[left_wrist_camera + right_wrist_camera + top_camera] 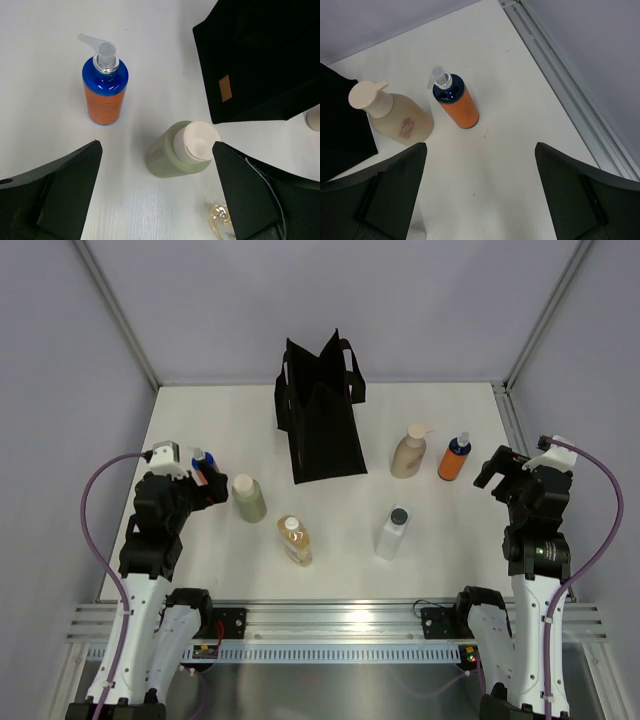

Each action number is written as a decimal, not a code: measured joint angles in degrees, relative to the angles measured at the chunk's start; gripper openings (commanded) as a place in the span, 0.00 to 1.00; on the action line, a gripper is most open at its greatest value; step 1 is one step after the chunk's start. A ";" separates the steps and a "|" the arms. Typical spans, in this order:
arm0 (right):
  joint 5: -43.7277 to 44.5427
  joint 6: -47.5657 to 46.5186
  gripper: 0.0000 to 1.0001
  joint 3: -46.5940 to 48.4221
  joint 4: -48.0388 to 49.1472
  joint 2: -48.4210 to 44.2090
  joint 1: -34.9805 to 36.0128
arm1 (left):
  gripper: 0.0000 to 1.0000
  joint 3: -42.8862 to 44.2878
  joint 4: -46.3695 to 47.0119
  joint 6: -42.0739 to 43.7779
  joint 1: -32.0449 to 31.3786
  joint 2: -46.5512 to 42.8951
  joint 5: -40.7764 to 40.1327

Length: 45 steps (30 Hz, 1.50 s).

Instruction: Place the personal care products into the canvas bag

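The black canvas bag [320, 410] stands at the back middle with its handles up; it also shows in the left wrist view [260, 60] and the right wrist view [340, 125]. The small blue-orange bottle [205, 468] [105, 95] and the pale olive bottle [248, 498] [175, 155] stand just ahead of my open, empty left gripper [212, 492] [156, 147]. The amber bottle [294, 540] [220, 220] stands near the front. The clear black-capped bottle [393, 532], the beige pump bottle [408, 452] [400, 120] and the orange blue-topped bottle [455, 458] [456, 102] are on the right. My right gripper [498, 478] [480, 147] is open and empty.
The white table [200, 420] is closed in by grey walls. A metal rail [570, 95] runs along its right edge and an aluminium rail [340, 620] along the near edge by the arm bases.
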 measured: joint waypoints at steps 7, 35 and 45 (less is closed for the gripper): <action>-12.52 -8.22 1.00 -0.66 -0.17 -3.34 0.00 | 0.99 0.79 -2.19 -2.99 0.00 0.35 -6.54; -47.15 -34.67 0.99 -0.17 -10.95 2.45 0.02 | 0.99 29.46 -18.73 -16.26 0.48 44.11 -21.46; -47.17 -35.23 1.00 -0.17 -11.96 2.12 0.02 | 0.97 29.92 -17.00 -9.42 0.48 52.35 -19.04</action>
